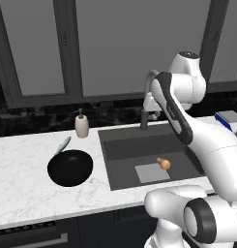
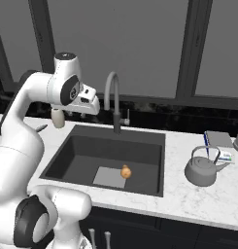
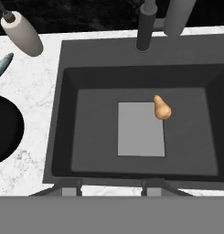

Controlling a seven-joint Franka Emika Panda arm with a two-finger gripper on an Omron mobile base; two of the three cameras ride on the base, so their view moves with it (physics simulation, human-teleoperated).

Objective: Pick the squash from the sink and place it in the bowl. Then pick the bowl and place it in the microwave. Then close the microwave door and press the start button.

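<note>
Now gripper (image 3: 111,185) high above sink (image 3: 136,77), empty.

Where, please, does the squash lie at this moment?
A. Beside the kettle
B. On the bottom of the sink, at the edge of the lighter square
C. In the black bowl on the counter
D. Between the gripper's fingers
B: the squash lies on the floor of the sink, by the lighter square's corner, apart from the bowl.

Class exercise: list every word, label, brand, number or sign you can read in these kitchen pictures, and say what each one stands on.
No text can be read.
Box behind the kettle: blue and white markings, too small and blurred to read.
Soap bottle, bowl, sink, squash: no lettering.
</note>
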